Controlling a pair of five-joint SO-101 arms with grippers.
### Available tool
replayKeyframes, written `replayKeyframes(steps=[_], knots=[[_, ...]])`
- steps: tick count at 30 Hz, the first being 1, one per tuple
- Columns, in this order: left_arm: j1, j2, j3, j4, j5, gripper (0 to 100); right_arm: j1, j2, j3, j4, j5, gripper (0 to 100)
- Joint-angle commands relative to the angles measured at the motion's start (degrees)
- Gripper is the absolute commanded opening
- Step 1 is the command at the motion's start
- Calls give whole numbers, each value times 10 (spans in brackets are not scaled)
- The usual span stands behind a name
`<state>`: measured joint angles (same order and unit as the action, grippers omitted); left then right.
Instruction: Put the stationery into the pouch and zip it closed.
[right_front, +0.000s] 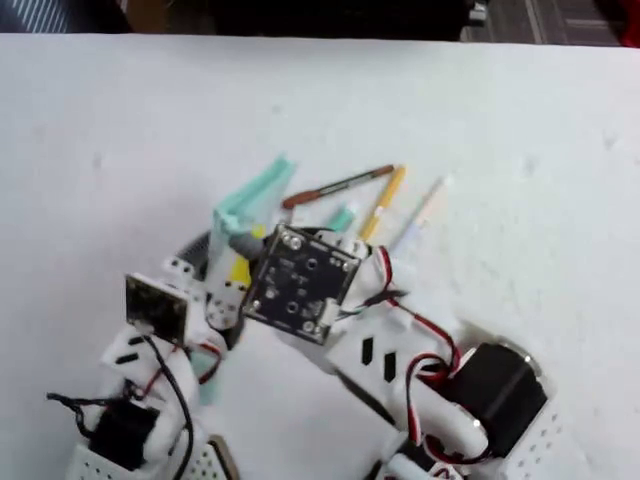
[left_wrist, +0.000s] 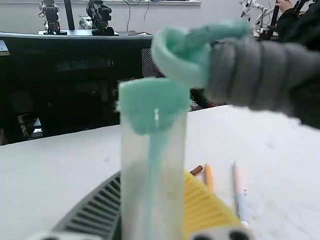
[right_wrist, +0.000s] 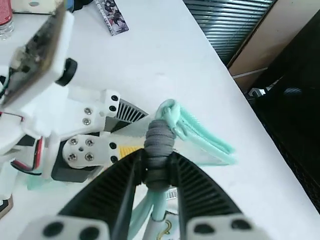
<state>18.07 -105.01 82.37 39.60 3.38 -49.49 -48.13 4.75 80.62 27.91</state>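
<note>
— Three pens at least, a brown pen (right_front: 335, 187), an orange pen (right_front: 383, 202) and a pale pen (right_front: 422, 212), lie loose on the table (right_front: 500, 120) just beyond the pouch (right_front: 250, 200). Is any of the filling done?

— None that shows. Whether something already sits inside the pouch cannot be told, since the arms cover most of it from above. By the look of it the task is at its start, with both the loading and the zipping left.

— What has the left gripper (left_wrist: 152, 177) got?

— Its jaws are closed down on the clear pouch's body, which sits pinched between the grey jaw and the yellow one.

— And the right gripper (right_wrist: 157, 161)?

— Clamped on the grey pull (right_wrist: 159, 137), one jaw on either side and barely any gap. A teal loop (right_wrist: 170, 112) ties that pull to the pouch's zip.

— So one arm holds the pouch and the other has the zip's cord. Opening or closing?

— With the pens outside, opening is the likelier step. How far the zip stands open cannot be read from these views.

— Where is the pouch in all this?

— Near the table's middle, between the two grippers, with the pens just beside it on the far side.
</note>
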Motion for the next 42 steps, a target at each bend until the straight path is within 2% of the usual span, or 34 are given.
replayKeyframes(steps=[1, 6, 8, 11, 21, 23, 27, 29, 34, 39, 42], knots=[[13, 3, -20, -44, 2, 24, 27, -7, 2, -27, 5, 16], [42, 7, -25, -135, -15, 23, 51, -4, 3, -51, 5, 16], [40, 7, -14, -142, -42, 23, 58, -7, 4, -46, 5, 16], [44, 4, 28, -142, -47, 23, 58, -8, 24, -21, 5, 16], [40, 3, 39, -43, -47, 23, 58, -9, 135, 22, 5, 22], [40, 3, 39, -43, -47, 23, 58, -9, 136, 23, 1, 78], [40, 3, 42, -33, -47, 23, 55, -45, 139, 41, 0, 311], [40, 3, 41, -25, -47, 23, 54, -76, 138, 56, 2, 368], [43, 3, 42, -23, -47, 23, 54, -142, 145, 25, -1, 330], [43, 3, 42, -23, -47, 23, 54, -145, 220, -75, -62, 265], [43, 3, 42, -22, -47, 23, 54, -145, 250, -124, -69, 254]])
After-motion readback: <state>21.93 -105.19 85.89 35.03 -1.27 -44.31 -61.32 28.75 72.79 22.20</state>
